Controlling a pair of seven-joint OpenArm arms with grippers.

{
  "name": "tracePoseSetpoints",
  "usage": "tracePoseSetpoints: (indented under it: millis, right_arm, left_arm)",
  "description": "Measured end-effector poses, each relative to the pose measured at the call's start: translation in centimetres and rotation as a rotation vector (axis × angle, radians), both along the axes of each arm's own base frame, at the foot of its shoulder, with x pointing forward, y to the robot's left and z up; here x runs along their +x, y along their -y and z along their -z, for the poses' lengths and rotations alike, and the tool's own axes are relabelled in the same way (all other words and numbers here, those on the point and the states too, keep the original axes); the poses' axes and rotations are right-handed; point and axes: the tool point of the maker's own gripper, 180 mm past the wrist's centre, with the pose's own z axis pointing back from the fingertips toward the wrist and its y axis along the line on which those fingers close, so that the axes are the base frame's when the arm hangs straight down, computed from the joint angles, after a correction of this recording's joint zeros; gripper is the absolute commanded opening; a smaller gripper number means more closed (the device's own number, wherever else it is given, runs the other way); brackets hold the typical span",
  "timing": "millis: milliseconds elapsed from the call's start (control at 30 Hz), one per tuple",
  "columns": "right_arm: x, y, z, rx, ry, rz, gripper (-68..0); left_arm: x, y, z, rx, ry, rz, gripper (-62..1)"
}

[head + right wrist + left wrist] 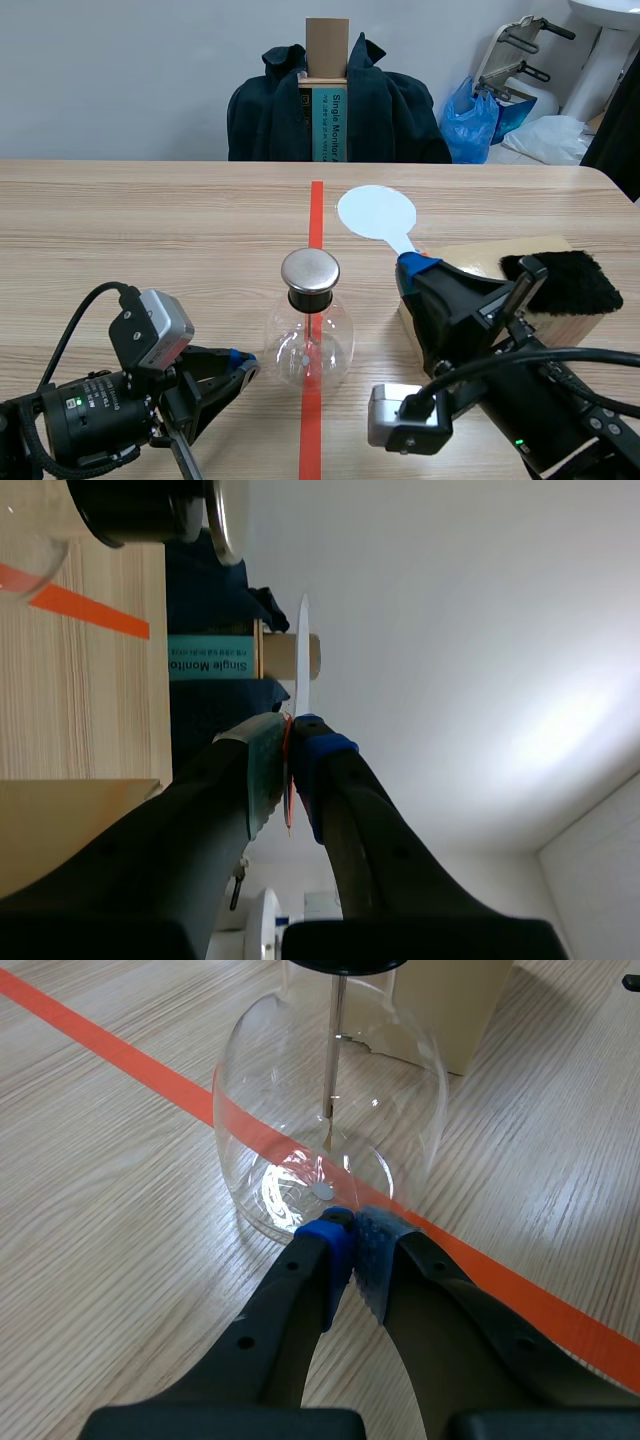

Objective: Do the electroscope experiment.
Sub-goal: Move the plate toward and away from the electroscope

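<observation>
Clear round glass flask (308, 345) upright on light wood-grain counter (150, 230), sitting right on the orange-red tape line (316, 215). Black stopper (308, 299) in the neck, flat silver metal disc (310, 270) on top. Thin metal rod (335, 1040) hanging down inside the glass.

Left tool (245, 365) low on the counter at the flask's near-left side. Fingers closed together, nothing between them. Blue pads (335, 1245) right at the flask base in the left wrist view; can't tell whether touching the glass or just short of it.

Right tool (415, 265) to the right of the flask, clamped on the handle of a pale blue round flat paddle (377, 212). Paddle head out past the fingertips, beyond and right of the metal disc, apart from it. Seen edge-on in the right wrist view (303, 650), pinched between both pads, flask top off to one side.

Light wooden block (480, 262) behind the right arm, black fuzzy cloth (570, 280) on top of it.

Past the far counter edge: dark jacket (395, 110) draped around a cardboard box with teal label (328, 95).
</observation>
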Motion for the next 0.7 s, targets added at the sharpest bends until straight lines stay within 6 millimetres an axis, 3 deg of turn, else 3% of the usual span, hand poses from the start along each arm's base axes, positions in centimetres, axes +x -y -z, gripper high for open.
tracePoseSetpoints:
  millis: [333,700]
  right_arm:
    - [0.5,0.8,0.0,0.005,-0.001,0.051,-66.9]
    - [-2.4,-2.7,0.2,-0.020,0.005,-0.197,-66.9]
  left_arm:
    - [0.0,0.0,0.0,0.000,0.000,0.000,-57.9]
    - [0.0,0.0,0.0,0.000,0.000,0.000,-57.9]
